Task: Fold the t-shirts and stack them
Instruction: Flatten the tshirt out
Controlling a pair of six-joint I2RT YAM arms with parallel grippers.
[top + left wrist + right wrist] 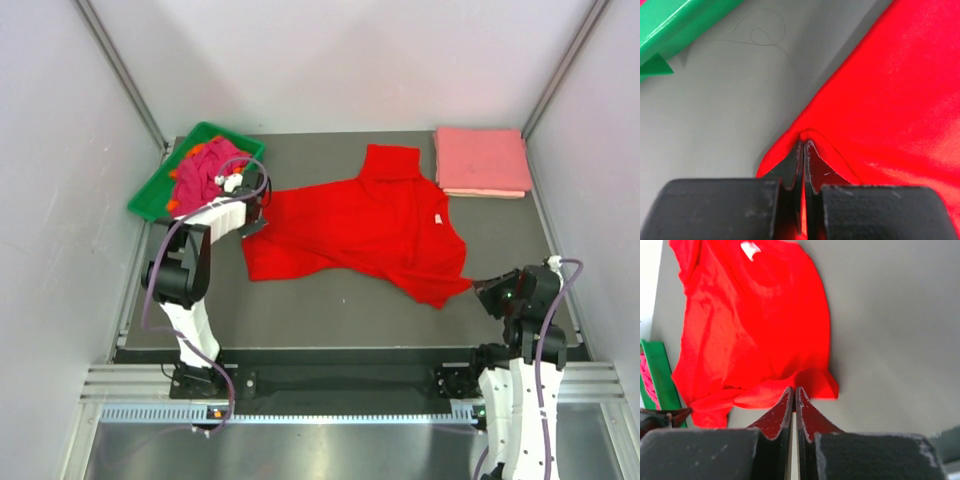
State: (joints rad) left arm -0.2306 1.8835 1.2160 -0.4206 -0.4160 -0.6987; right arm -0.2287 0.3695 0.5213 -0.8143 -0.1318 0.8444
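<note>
A bright red t-shirt (pixel 350 225) lies spread on the grey table, its white neck label (pixel 438 218) to the right. My left gripper (pixel 250 210) is at the shirt's left edge, and the left wrist view shows it (pixel 804 139) shut on a raised pinch of red cloth. My right gripper (pixel 483 290) meets the shirt's pointed lower right corner. In the right wrist view it (pixel 794 390) is shut, with the red hem (pixel 815 382) gathered at its tips. A salmon pink folded t-shirt stack (pixel 482 160) sits at the back right.
A green tray (pixel 150 195) at the back left holds crumpled magenta and orange t-shirts (pixel 205 170), close beside my left arm. Bare grey table (pixel 330 300) runs along the near edge. White walls and metal posts enclose the table.
</note>
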